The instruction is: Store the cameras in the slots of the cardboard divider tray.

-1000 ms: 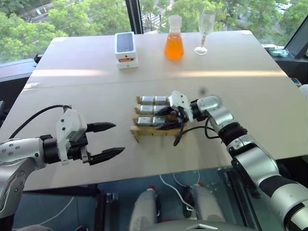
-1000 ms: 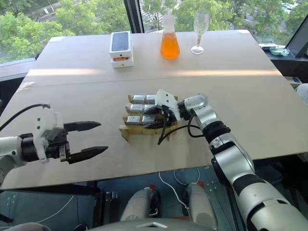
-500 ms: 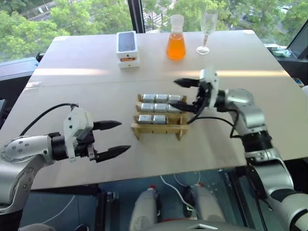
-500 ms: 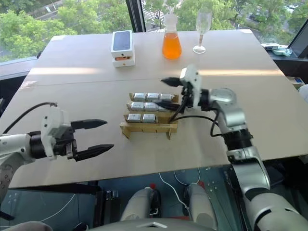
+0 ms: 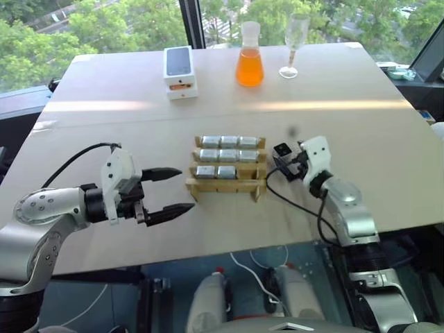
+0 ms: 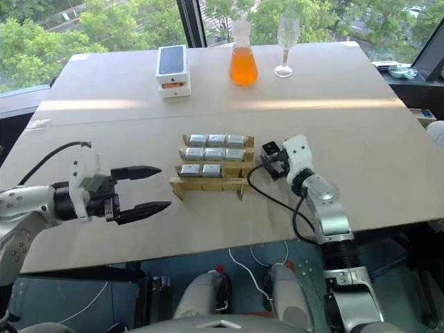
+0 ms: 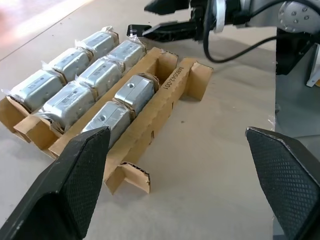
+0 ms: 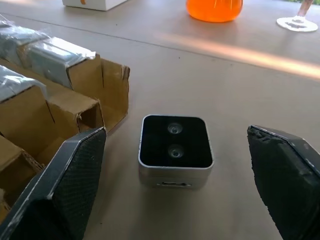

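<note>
I see the cardboard divider tray (image 5: 227, 168) lying mid-counter (image 5: 361, 104), with eight wrapped cameras (image 7: 80, 82) in its slots: three in the far row, three in the middle row, two in the near row. The near row's slot at the right end is vacant. One more camera (image 8: 175, 149) sits loose on the counter just beside the tray's right end, its black face with two lenses turned toward my right wrist view.

My right pincer (image 5: 290, 161) is released, its fingers (image 8: 57, 192) spread wide on either side of that loose camera without touching it. My left pincer (image 5: 172, 189) is released too, hanging above the counter to the left of the tray, pointing toward it and grasping nothing.

At the far edge stand a white phone box (image 5: 180, 69), a flask of orange liquid (image 5: 250, 61) and a clear stemmed glass (image 5: 294, 43).
</note>
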`<action>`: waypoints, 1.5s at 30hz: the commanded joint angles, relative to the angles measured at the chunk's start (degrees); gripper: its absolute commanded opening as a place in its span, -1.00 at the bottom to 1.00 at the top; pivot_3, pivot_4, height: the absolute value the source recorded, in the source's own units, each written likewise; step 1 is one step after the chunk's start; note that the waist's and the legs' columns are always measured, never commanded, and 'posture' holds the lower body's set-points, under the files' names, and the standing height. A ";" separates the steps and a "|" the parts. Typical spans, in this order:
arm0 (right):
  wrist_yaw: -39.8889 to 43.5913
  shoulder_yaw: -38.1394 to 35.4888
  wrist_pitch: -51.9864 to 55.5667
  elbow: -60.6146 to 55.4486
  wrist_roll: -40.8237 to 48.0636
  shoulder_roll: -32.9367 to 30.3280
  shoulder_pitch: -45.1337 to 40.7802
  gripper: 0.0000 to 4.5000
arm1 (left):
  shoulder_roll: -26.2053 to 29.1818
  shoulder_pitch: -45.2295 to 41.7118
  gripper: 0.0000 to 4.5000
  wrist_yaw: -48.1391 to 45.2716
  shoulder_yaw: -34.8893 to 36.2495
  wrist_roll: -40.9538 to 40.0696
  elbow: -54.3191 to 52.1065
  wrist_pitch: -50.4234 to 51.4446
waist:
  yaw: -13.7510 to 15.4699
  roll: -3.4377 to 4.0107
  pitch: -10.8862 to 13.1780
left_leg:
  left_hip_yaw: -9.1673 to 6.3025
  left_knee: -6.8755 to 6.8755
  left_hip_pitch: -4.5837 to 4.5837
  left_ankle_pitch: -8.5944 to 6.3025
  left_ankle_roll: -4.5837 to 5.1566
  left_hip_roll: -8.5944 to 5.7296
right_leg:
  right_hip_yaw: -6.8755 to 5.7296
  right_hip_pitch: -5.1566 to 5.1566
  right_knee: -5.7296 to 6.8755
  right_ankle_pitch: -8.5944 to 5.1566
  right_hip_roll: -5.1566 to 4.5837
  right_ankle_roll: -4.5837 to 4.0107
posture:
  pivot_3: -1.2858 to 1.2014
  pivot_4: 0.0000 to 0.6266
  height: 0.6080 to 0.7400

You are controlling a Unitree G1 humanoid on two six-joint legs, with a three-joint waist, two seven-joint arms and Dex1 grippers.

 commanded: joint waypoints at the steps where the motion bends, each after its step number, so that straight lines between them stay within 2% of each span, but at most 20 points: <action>1: -1.60 0.24 -2.41 2.11 -0.22 0.53 -1.35 0.98 | 0.57 -1.02 0.98 -0.68 0.04 0.27 -0.04 -1.45 | 0.03 0.00 0.00 | 0.00 0.00 -0.01 0.00 0.00 0.00 | 0.00 0.00 -0.01 0.01 0.00 -0.02 | 0.03 -0.52 1.00; 8: -2.97 -0.07 -5.15 8.40 -0.11 1.07 -4.02 0.98 | 0.26 -2.66 0.98 -0.68 0.07 0.43 1.00 -1.72 | -0.04 -0.01 -0.01 | 0.02 0.00 0.01 0.00 0.01 -0.01 | 0.06 0.01 -0.01 0.04 0.04 -0.08 | 0.03 -0.52 1.00; 9: -3.05 -0.16 -5.83 9.09 -0.05 1.03 -4.30 0.76 | 0.23 -2.86 0.98 -0.64 0.03 0.38 1.01 -1.72 | -0.06 -0.01 -0.01 | 0.02 0.00 0.02 0.00 0.00 0.00 | 0.07 0.01 -0.01 0.04 0.05 -0.08 | 0.03 -0.52 1.00; 11: -2.58 0.04 -6.94 10.21 0.10 0.85 -4.78 0.49 | 0.23 -3.36 0.98 -0.66 -0.08 0.34 1.16 -1.83 | -0.07 -0.01 -0.01 | 0.03 0.00 0.03 0.00 0.00 0.02 | 0.08 0.01 0.00 0.05 0.07 -0.08 | 0.03 -0.52 1.00; 13: -2.40 0.29 -7.66 10.53 -0.06 0.60 -4.85 0.00 | 0.30 -3.98 0.98 -0.57 -0.37 0.77 1.54 -2.27 | -0.04 -0.01 -0.01 | 0.03 0.00 0.03 0.00 0.00 0.02 | 0.08 0.01 0.00 0.05 0.07 -0.08 | 0.03 -0.52 1.00; 14: -2.33 0.37 -7.93 10.38 -0.11 0.45 -4.75 -0.15 | 0.25 -4.49 0.98 -0.46 -0.64 1.00 1.90 -2.49 | -0.03 -0.02 -0.01 | 0.03 0.00 0.03 0.00 0.00 0.02 | 0.08 0.01 0.00 0.05 0.07 -0.08 | 0.03 -0.52 1.00; 18: 0.43 1.14 -10.37 7.73 0.13 -1.16 -4.01 -0.15 | -1.09 -8.52 0.98 0.39 -1.93 -0.04 3.40 -2.17 | 0.03 -0.01 0.00 | 0.05 0.00 0.03 0.00 0.00 0.02 | 0.10 0.01 0.00 0.05 0.07 -0.08 | 0.03 -0.52 1.00; 20: 2.96 4.04 -17.51 6.12 -3.96 -5.13 -4.35 -0.15 | -2.16 -12.50 0.98 1.24 -3.15 -1.14 4.77 -0.57 | 0.30 -0.01 0.00 | 0.03 0.01 0.00 0.00 0.01 0.00 | 0.08 0.01 -0.01 0.05 0.07 -0.08 | 0.03 -0.52 1.00; 22: 5.26 5.64 -22.04 5.16 -5.33 -7.81 -5.25 -0.15 | -2.32 -16.63 0.98 0.63 -5.20 -0.41 7.45 -0.27 | 0.25 -0.02 0.00 | 0.05 0.02 -0.01 0.00 0.01 -0.02 | 0.10 0.01 -0.01 0.04 0.07 -0.06 | 0.03 -0.52 1.00; 25: 8.54 6.01 -23.54 3.87 -2.92 -8.43 -8.51 -0.15 | -2.03 -24.79 0.98 -1.24 -9.44 0.79 14.73 2.24 | 0.16 -0.04 0.00 | 0.06 0.03 0.01 0.01 0.01 -0.02 | 0.12 0.02 -0.01 -0.03 0.13 0.08 | 0.03 -0.52 1.00; 28: 11.58 10.47 -31.18 4.90 -10.17 -13.06 -12.81 -0.15 | -3.77 -33.97 0.98 -4.51 -15.66 4.59 22.94 0.78 | 0.02 -0.04 0.01 | 0.14 0.03 0.10 0.03 -0.02 0.04 | 0.24 0.01 0.03 -0.03 0.24 0.08 | 0.03 -0.52 1.00; 34: 11.41 18.86 -44.83 7.02 -24.54 -19.33 -21.03 -0.15 | -10.19 -49.62 0.98 -12.39 -25.89 13.07 39.94 -5.85 | 0.33 -0.08 0.01 | 0.25 0.10 0.02 0.04 -0.03 0.01 | 0.29 -0.03 -0.01 0.00 0.54 0.02 | 0.03 -0.52 1.00; 39: 11.12 22.81 -51.34 9.11 -30.20 -21.28 -24.44 -0.15 | -13.57 -56.51 0.98 -18.04 -30.40 17.60 48.69 -7.82 | 0.22 -0.11 0.02 | 0.33 0.10 -0.07 0.03 -0.03 0.00 | 0.36 -0.11 -0.06 0.05 0.53 -0.07 | 0.03 -0.52 1.00; 45: 10.23 25.05 -55.63 9.85 -33.62 -21.15 -25.60 -0.15 | -14.82 -59.73 0.98 -25.34 -34.12 20.69 51.08 -7.59 | 0.21 -0.11 0.03 | 0.33 0.16 -0.04 0.03 -0.03 0.02 | 0.36 -0.12 0.02 0.05 0.53 -0.06 | 0.03 -0.52 1.00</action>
